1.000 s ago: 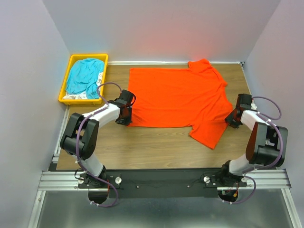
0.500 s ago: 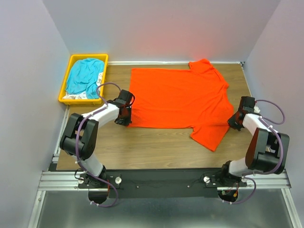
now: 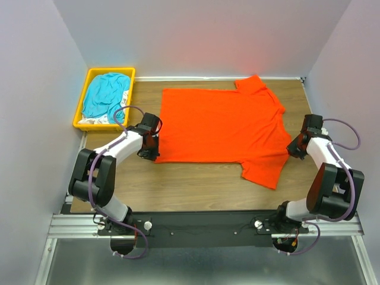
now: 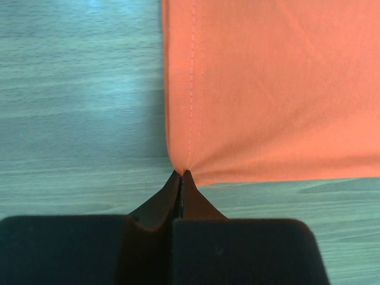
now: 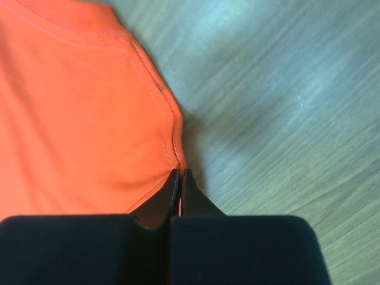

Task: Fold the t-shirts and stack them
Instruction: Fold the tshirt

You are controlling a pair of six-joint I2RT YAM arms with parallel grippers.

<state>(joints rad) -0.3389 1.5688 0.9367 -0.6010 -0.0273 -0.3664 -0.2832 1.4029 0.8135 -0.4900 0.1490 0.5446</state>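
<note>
Only slivers of the flat orange-red cloth t-shirt (image 3: 219, 124) are pinched in the left gripper (image 4: 180, 176) and right gripper (image 5: 180, 173), easily lost under uneven pulling.

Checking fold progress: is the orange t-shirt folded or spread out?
Spread out: the orange t-shirt lies flat across the table, both sleeves out, no fold visible.

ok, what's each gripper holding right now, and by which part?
Both pinch the bright orange-red cloth t-shirt: left gripper on its near hem corner, right gripper on the stitched edge at the opposite, sleeve end.
</note>
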